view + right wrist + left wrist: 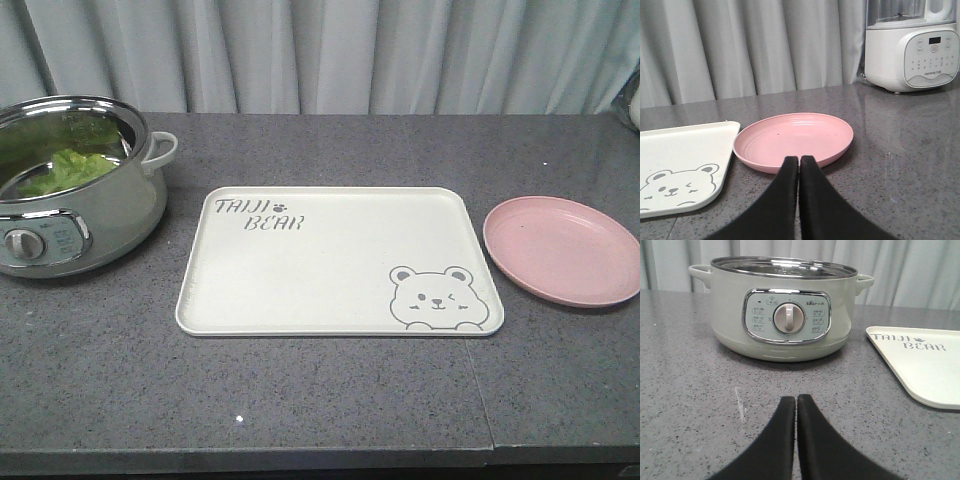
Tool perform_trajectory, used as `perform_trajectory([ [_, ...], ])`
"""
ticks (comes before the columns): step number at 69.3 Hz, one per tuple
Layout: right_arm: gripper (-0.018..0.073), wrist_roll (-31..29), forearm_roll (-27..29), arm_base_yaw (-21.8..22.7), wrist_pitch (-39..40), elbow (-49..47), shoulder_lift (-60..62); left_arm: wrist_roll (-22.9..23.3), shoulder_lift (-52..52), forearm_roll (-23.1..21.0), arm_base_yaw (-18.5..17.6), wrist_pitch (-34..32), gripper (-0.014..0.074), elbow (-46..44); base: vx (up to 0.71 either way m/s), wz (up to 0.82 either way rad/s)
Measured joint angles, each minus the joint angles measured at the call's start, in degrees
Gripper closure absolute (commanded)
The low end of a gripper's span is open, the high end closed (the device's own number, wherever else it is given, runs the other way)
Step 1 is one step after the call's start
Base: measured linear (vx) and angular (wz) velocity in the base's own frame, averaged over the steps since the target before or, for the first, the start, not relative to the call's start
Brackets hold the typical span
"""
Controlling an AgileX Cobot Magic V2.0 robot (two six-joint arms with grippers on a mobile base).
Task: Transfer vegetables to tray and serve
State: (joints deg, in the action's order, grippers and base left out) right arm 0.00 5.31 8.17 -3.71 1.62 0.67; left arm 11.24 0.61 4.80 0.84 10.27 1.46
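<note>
Green lettuce (65, 170) shows only from front; left claw (793, 400) and right claw (799, 160) closed, empty.

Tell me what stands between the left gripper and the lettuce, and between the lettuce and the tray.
The wall of the pot faces the left gripper; the lettuce lies inside, behind it, so reach must come over the rim. The top looks open. Between pot and tray only bare counter shows.

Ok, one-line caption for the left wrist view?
Shut left gripper faces the pot on the counter, with a corner of the tray at right.
</note>
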Motion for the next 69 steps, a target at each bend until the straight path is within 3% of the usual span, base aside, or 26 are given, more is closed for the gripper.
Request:
perform_trajectory([
  [69,0.0565,0.0,0.0,0.0,0.0,0.0,0.0,0.0,0.0,0.0,0.0,0.0,0.0602,0.0,0.01,0.0],
])
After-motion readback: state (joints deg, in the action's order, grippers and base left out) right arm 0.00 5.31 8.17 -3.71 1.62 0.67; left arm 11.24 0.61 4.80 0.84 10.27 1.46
